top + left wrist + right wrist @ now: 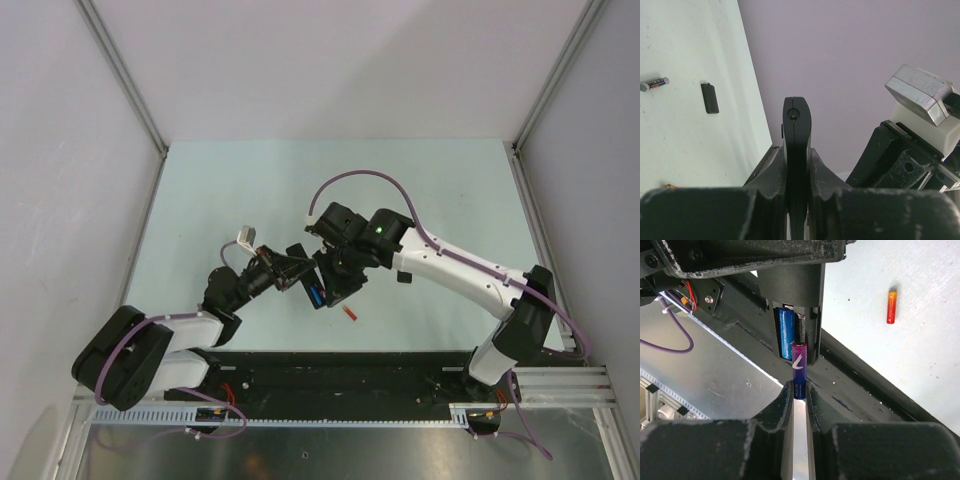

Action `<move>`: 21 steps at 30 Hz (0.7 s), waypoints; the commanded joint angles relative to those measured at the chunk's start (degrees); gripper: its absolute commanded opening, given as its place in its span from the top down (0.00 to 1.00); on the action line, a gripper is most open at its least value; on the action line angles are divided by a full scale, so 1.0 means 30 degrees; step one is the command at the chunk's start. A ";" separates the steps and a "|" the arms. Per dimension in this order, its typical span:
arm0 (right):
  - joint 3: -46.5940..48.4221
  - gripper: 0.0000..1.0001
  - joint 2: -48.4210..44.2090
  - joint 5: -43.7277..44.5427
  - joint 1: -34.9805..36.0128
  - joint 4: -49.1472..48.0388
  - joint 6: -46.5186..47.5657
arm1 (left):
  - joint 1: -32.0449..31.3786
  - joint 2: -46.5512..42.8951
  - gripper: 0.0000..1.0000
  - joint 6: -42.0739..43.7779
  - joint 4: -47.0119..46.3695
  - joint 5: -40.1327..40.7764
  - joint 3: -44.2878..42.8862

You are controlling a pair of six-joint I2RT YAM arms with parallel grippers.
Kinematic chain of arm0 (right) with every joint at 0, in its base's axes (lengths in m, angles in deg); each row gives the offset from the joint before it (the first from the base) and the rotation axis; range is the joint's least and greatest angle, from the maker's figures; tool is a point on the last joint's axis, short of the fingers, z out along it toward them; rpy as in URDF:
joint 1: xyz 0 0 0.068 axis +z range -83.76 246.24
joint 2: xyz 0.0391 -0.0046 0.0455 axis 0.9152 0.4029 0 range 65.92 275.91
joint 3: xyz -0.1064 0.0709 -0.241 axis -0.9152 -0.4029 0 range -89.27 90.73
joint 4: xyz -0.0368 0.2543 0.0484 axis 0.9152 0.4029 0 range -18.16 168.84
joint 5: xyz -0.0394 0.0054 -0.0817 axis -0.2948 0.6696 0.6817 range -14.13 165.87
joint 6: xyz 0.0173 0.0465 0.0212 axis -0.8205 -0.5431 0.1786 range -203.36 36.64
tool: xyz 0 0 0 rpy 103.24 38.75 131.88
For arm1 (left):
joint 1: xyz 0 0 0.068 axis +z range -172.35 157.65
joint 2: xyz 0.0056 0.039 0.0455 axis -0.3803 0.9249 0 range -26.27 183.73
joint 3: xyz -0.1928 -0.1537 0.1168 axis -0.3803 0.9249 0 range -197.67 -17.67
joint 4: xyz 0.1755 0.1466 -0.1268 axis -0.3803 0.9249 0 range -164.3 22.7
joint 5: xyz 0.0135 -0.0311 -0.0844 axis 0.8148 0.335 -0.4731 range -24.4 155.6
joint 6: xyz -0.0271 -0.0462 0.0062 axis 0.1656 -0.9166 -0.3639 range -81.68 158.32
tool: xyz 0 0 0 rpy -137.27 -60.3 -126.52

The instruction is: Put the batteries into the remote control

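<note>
Insertion: right gripper [799, 392] pinches a purple battery [799, 367] at the bay of the remote control [796, 287], beside a seated blue battery [785, 332]; left gripper [796, 155] clamps it aloft; next, push straight in.

Purple battery [799, 365] — lower end hidden inside the right gripper [798, 388]. Remote control [797, 122] — its near end concealed within the left gripper [797, 152].

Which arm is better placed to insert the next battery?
Right: its jaws hold the purple battery, tip at the open bay of the remote control, beside the blue battery; left just clamps the remote.
</note>
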 commanded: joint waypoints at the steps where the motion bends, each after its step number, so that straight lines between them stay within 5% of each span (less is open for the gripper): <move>1: 0.0999 1.00 0.0423 -0.0425 -0.0055 0.0568 0.0022 | -0.0128 0.0093 1.00 -0.0410 -0.1786 0.0026 -0.0700; 21: 0.1263 1.00 0.1009 0.0511 0.0033 0.0158 -0.0418 | -0.0304 -0.0259 1.00 -0.0644 -0.2255 -0.0003 -0.0408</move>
